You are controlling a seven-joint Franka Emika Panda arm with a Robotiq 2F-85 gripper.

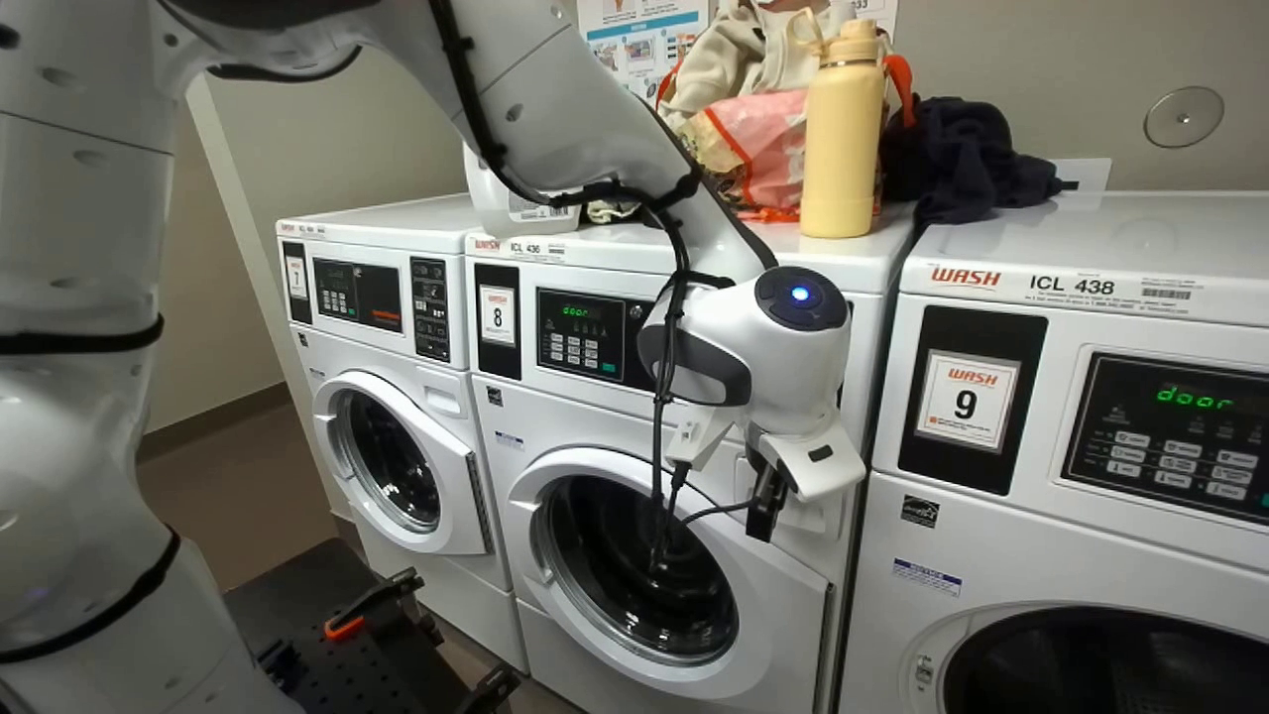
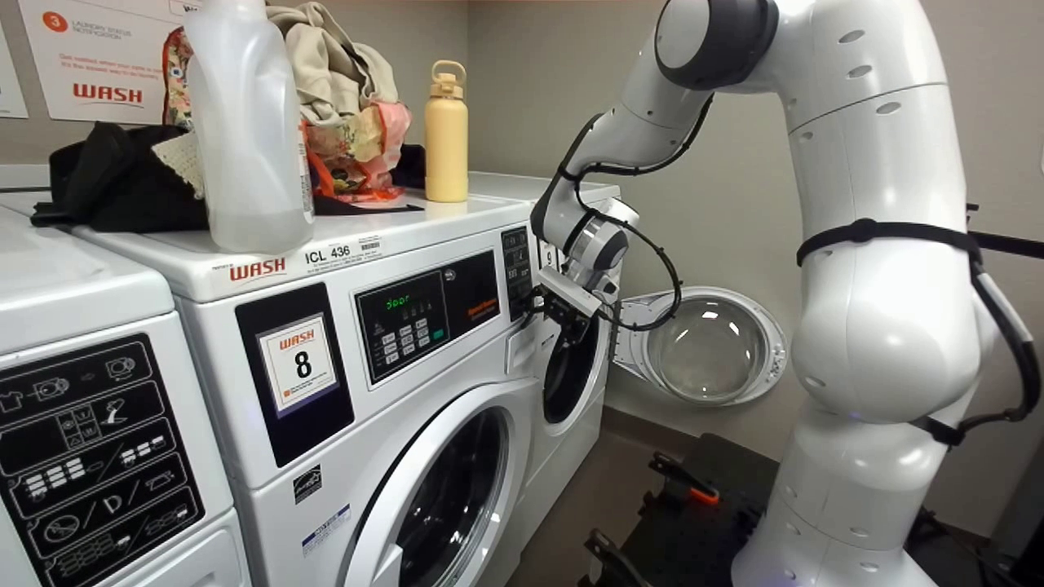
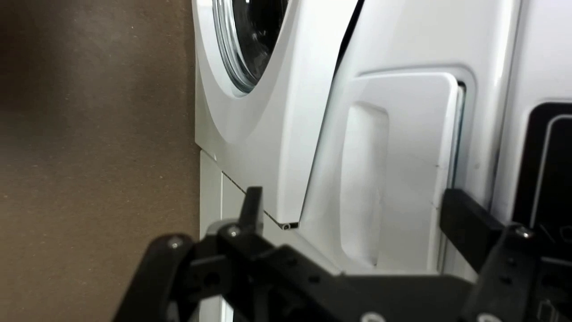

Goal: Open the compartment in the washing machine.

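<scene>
Floor point(image 3: 98, 147) is running speckled brown along your washing machine point(image 2: 269, 514), labelled 8. Its round, glass-centred door point(image 1: 778, 605) is leaving a dark gap along one edge; behind it, the compartment point(image 1: 625, 600) is lying dark. On the counter point(image 2: 375, 224) above, a floral bag point(image 1: 773, 139) is holding rumpled beige cloth point(image 1: 729, 59). Your hand point(image 3: 353, 192) is holding its fingers point(image 3: 467, 228) spread before the machine's smooth drawer point(image 3: 409, 165).

Both exterior views face the washing machine point(image 1: 585, 421) obliquely; the nearer wrist view seems sideways.

Possible to pass over the front edge of the surface point(image 2: 382, 225), between jug point(image 2: 251, 147) and bottle point(image 2: 446, 151); behind, obstructed by bag point(image 2: 371, 143).
</scene>
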